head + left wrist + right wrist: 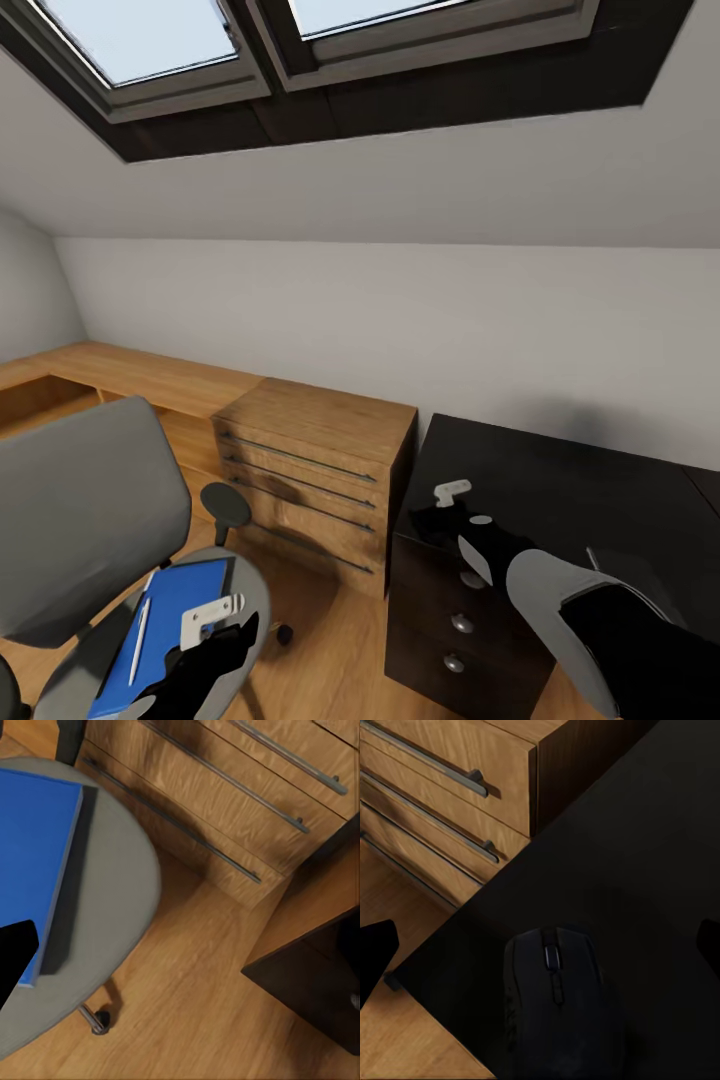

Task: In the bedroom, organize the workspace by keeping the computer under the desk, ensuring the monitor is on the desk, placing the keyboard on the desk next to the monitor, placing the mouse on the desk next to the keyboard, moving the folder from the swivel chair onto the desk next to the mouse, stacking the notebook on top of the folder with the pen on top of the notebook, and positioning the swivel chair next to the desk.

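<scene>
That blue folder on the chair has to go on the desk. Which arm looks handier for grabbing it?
The left. Its gripper hovers right over the blue folder on the swivel chair, while the right gripper is over the desk by the mouse.

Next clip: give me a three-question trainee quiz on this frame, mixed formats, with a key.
1. True or false: the folder lies on the desk.
2. What does the right wrist view show lying on the desk between the right end effector's fingers?
A. pen
B. mouse
C. notebook
3. Fill in: the white pen rests on the ____.

Key:
1. False; it lies on the swivel chair seat.
2. B
3. folder
</scene>
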`<state>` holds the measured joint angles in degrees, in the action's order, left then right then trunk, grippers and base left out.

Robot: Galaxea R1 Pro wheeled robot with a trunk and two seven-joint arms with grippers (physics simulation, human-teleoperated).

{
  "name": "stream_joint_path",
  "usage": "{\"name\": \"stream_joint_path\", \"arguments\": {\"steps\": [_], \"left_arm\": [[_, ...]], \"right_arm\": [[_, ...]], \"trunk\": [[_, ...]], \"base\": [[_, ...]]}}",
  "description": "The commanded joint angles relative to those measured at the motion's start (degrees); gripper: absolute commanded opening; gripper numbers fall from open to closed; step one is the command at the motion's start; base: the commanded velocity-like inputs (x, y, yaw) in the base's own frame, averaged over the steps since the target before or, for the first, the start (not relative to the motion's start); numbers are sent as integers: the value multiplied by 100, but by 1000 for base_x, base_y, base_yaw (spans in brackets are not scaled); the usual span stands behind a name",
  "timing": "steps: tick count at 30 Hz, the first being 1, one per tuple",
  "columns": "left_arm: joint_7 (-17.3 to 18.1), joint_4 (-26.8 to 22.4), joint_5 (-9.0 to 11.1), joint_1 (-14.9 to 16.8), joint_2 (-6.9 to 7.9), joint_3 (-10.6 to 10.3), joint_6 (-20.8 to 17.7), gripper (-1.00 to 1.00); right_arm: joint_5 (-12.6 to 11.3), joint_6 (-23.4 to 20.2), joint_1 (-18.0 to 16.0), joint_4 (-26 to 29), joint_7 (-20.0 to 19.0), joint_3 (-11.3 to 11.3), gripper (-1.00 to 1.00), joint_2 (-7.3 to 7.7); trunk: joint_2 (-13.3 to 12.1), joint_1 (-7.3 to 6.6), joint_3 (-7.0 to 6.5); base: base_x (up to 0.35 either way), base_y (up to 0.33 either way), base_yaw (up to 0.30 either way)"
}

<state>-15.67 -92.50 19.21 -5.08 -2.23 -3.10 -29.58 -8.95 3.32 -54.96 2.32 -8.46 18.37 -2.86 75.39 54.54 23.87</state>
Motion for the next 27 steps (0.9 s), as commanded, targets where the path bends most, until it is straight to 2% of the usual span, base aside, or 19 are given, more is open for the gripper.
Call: {"name": "stream_joint_path", "arguments": {"steps": [1, 27], "left_arm": [[-53, -12, 63, 0, -1, -5, -14, 100], [-59, -22, 82, 0, -14, -1, -13, 100]], "right_arm": [[-61, 21, -6, -11, -22, 46, 100, -1], [-54, -16, -6, -20, -15, 55, 100, 34]], "trunk": [[4, 0, 5], [1046, 571, 472]], "base": [[2, 0, 0], [0, 0, 0]]}}
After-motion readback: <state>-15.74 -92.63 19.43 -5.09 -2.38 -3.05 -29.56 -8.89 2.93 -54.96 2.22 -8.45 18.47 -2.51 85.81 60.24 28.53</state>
